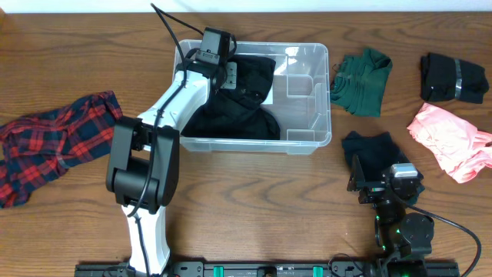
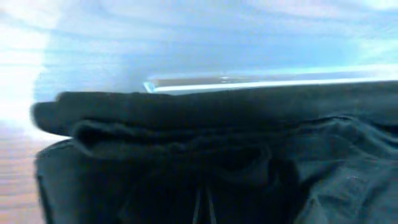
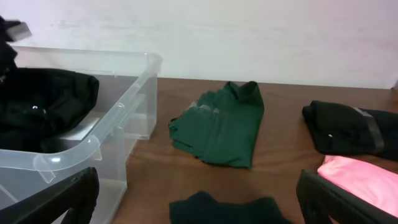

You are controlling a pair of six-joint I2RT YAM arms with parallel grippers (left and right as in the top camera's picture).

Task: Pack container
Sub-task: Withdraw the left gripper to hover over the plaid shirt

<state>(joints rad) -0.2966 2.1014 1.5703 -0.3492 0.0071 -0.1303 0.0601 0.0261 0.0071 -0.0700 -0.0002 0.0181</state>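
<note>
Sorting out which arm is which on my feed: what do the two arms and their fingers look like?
Left arm: white links, bulky black joints, a black cable along it. Right arm: compact, black, green lights at its base, a black lead looping off. Its fingers are flat and black.

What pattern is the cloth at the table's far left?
The cloth is red and navy plaid, clearest in overhead view.

Wood table [image 1: 254,192] — clear container [image 1: 307,142], 5 loose garments [image 1: 363,81]
</note>
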